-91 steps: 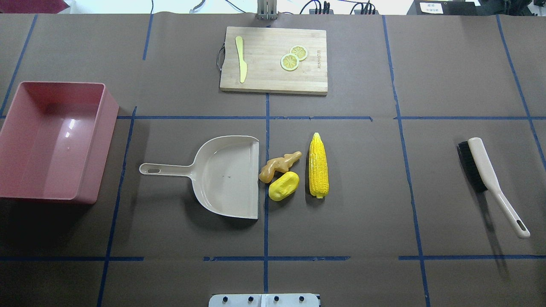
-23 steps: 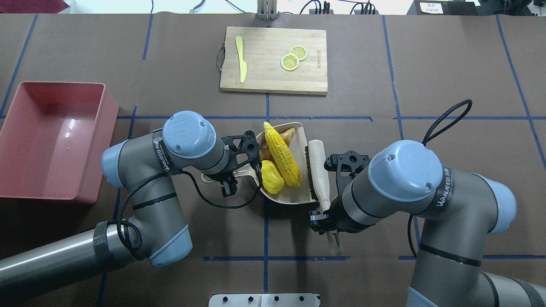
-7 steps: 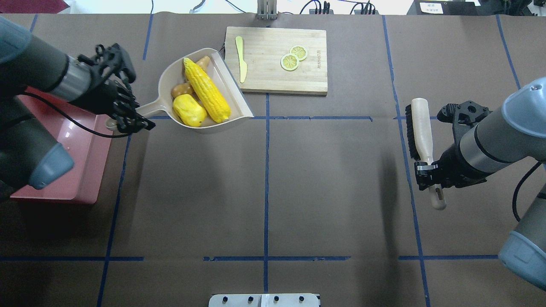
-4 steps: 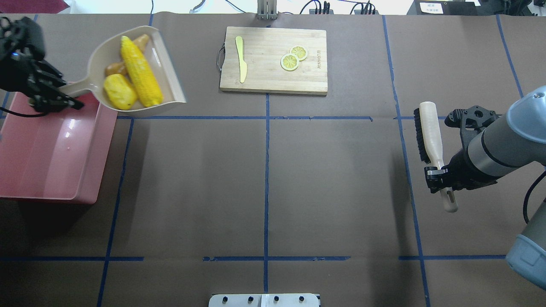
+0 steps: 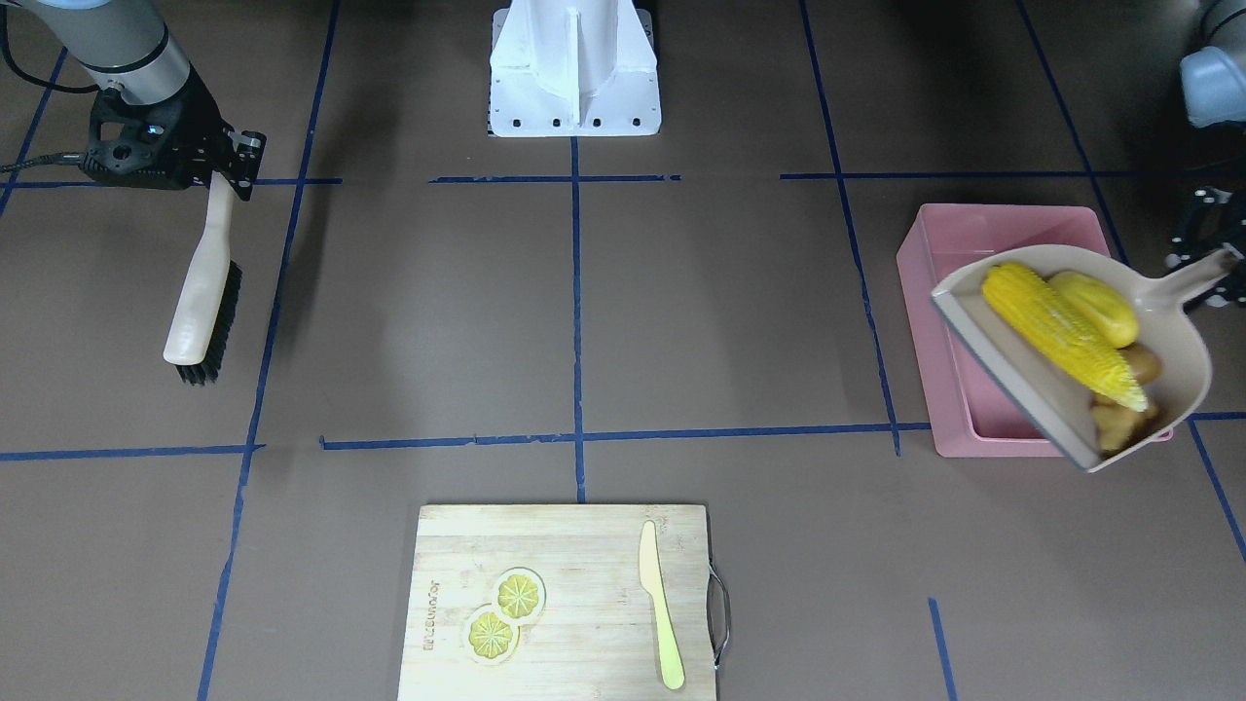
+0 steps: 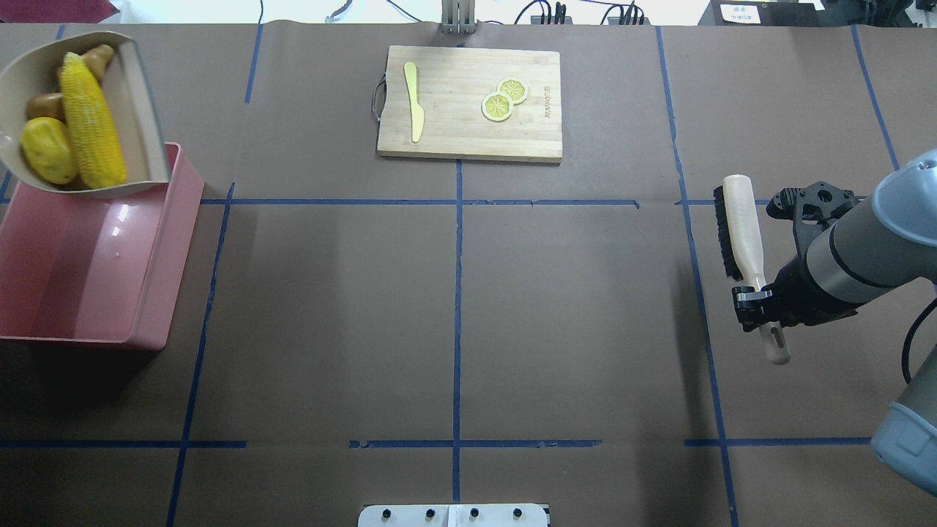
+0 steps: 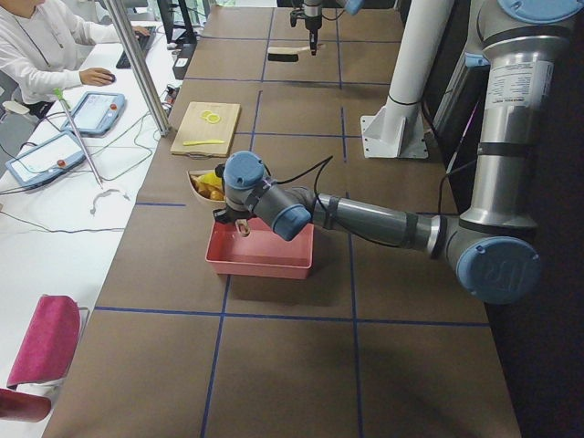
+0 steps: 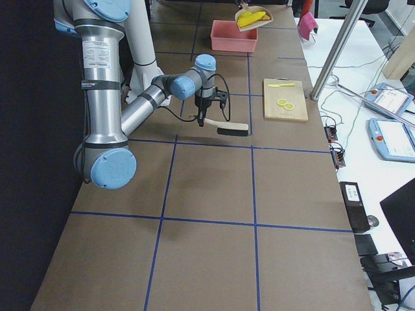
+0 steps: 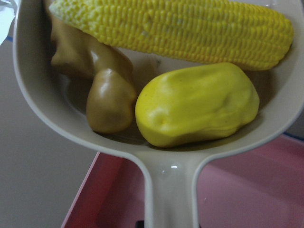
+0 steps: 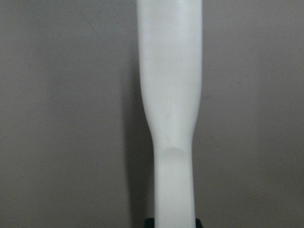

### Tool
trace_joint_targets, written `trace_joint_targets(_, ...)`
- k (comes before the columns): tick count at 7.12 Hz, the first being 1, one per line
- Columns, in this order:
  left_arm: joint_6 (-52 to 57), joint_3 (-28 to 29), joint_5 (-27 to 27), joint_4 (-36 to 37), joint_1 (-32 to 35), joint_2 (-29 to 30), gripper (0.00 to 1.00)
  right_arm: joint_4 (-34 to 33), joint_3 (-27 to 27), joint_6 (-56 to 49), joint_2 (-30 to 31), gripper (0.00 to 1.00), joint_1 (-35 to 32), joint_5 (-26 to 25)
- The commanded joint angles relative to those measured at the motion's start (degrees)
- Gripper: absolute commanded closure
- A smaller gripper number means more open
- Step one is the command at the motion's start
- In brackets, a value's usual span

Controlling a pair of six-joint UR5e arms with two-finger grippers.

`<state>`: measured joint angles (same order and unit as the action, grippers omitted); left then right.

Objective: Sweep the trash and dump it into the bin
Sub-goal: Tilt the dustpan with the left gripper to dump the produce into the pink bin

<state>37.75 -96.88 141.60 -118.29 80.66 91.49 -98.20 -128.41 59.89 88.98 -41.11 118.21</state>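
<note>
Left jaws: clenched on the handle end of the beige dustpan [image 6: 140,110], holding it tilted in the air; only their black edge shows in the front-facing view
Right jaws: clamped on the handle of the brush [image 6: 741,227], near its narrow end, bristles turned sideways
Trash: all three pieces lie in the dustpan; the corn cob [image 6: 89,121] lies along the pan, the potato-like piece [image 6: 48,150] touches its side, and the ginger root [image 6: 99,58] is partly hidden behind the cob
Bin: the pink bin [image 6: 88,278] sits on the worktop [image 6: 571,315] under the dustpan, which overlaps its far end; no trash inside
Around: a cutting board [image 6: 468,139] with a knife [image 6: 414,102] and lemon slices [image 6: 498,107] lies well apart from bin and brush, in nobody's way
</note>
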Motion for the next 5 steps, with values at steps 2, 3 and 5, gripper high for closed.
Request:
trace_joint_targets(2, 19.05, 0.47, -9.45, 6.37, 3.10, 0.00, 0.97, 0.03, 0.61, -0.73, -0.03, 1.00, 0.07, 0.09)
trace_joint_targets(3, 28.60, 0.12, -17.94, 8.23, 3.10, 0.44, 0.98, 0.03, 1.05, -0.82, -0.12, 1.00, 0.16, 0.09)
trace_joint_targets(5, 42.96, -1.72, -28.27, 10.78, 2.84, 3.16, 0.98, 1.86, 2.02, -0.65, -0.04, 1.00, 0.24, 0.09)
